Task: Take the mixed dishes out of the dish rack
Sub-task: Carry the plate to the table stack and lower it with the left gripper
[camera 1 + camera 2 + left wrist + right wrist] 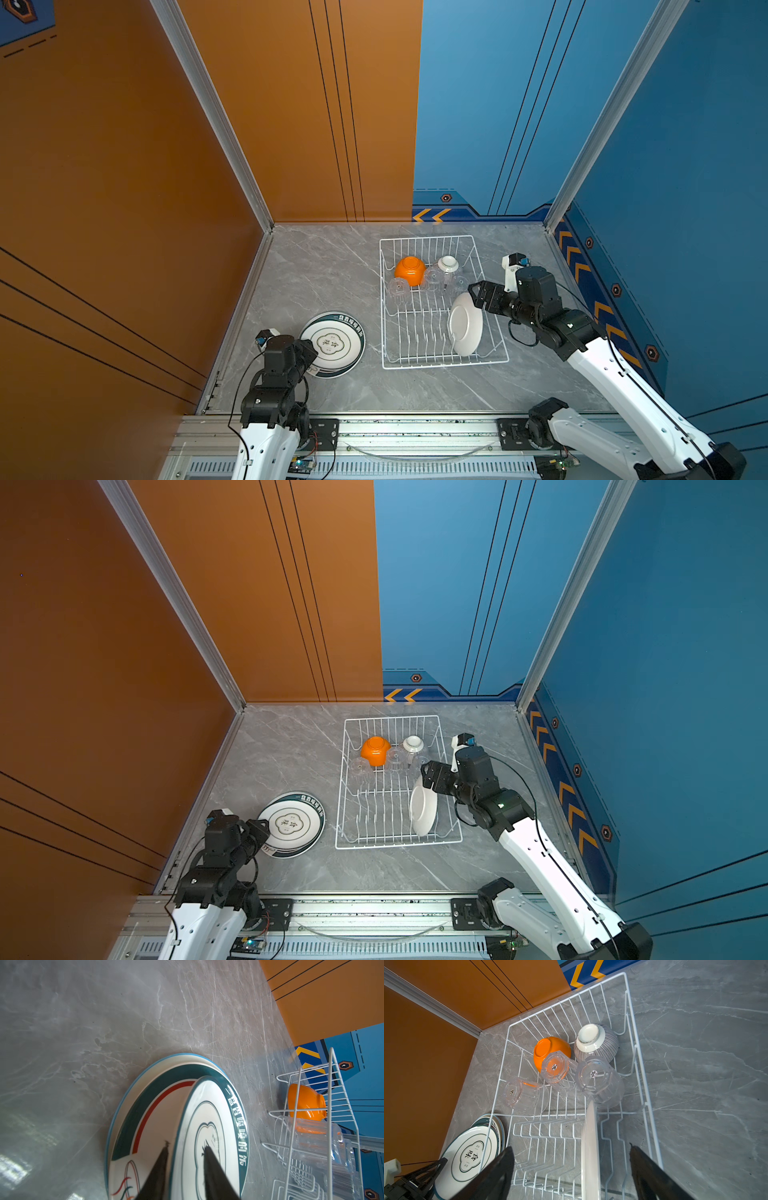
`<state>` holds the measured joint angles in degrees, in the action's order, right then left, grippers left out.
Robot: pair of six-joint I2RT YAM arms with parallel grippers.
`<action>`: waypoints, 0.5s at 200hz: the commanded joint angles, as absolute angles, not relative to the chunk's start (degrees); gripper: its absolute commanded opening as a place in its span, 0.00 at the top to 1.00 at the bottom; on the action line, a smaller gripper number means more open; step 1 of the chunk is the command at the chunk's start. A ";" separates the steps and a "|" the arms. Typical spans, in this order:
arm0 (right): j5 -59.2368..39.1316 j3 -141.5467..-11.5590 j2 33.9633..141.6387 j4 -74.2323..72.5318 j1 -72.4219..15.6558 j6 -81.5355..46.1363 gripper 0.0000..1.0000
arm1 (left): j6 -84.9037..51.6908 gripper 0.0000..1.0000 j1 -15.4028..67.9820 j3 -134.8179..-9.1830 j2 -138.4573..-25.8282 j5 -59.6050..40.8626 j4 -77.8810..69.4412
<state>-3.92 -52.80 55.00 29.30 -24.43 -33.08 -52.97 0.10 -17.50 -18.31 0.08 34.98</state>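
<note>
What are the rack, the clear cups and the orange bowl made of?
Rack: thin white rods, likely coated metal wire. Cups: see-through, faceted and glossy; glass or clear plastic, I cannot tell which. Bowl: solid orange, smooth with bright highlights; glazed ceramic or glossy plastic.

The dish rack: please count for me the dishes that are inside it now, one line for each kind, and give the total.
White plate, standing on edge: 1
Orange bowl, upside down: 1
Striped bowl, upside down: 1
Clear glass cups: 3
Total in the dish rack: 6
</note>
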 commanded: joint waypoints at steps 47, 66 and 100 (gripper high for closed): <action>1.34 -52.62 55.31 33.72 -26.84 -33.36 0.13 | -48.61 0.02 0.35 -21.53 -21.11 -0.80 39.06; 3.23 -53.35 56.22 36.18 -27.48 -32.57 0.13 | -47.31 0.02 0.53 -23.52 -25.60 -2.08 39.85; 6.09 -54.37 56.69 38.94 -28.80 -31.13 0.13 | -44.74 0.02 1.36 -26.62 -33.11 -2.64 40.98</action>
